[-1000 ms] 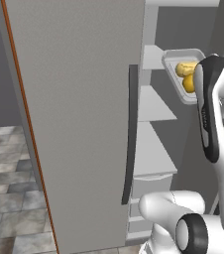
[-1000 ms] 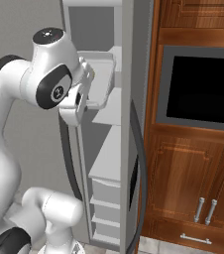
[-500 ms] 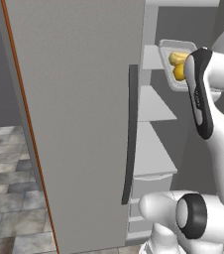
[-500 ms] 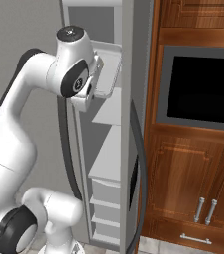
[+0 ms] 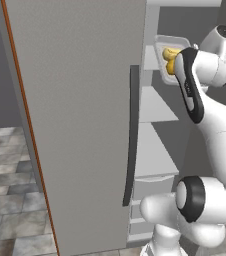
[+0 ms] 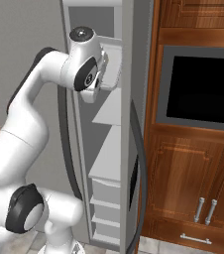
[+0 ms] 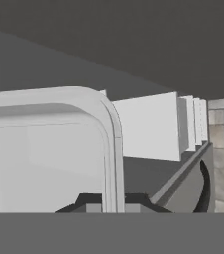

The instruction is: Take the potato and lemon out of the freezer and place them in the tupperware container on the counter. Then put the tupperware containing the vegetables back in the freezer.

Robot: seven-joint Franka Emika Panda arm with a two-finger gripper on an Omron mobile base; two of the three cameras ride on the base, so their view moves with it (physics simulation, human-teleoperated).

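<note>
hand view, nearest the lens: the gripper (image 7: 110, 204) at the bottom centre has its jaws closed on the rim of the tupperware container (image 7: 44, 149), whose white floor and rounded corner fill the left half of the frame. the two dark tips pinch the right-hand rim wall, so the tray runs away from the hand toward the left of this frame. beyond the rim, at centre right, pale grey shelves (image 7: 148, 126) of the freezer (image 7: 134, 44) stand edge-on, with floor tiles (image 7: 223, 129) at the far right.

left base view: the robot arm (image 5: 205, 130) rises from the lower right and bends to the upper right of the frame. there the tray (image 5: 161, 59) is carried just beside the wrist, at the level of the freezer's (image 5: 85, 125) top shelf. inside it lie the potato (image 5: 171, 52) and, touching it just below, the lemon (image 5: 170, 66); both are partly hidden by the forearm. the long dark handle (image 5: 131, 135) of the open flat door runs down the centre of the frame.

right base view: the wrist sits at the upper centre of the frame, with the tray (image 6: 112, 67) seen from its open side, partly hidden by the hand, against the open freezer's (image 6: 128, 124) upper compartment. farther right stand wooden cabinets (image 6: 193, 198) and a dark oven window (image 6: 203, 94).

governing relation: the held tray lies between the hand and the top shelf, its long axis pointing into the compartment. judged from this, the load is at the freezer mouth and not yet set down; the coming move needs a level push inward, then release.
</note>
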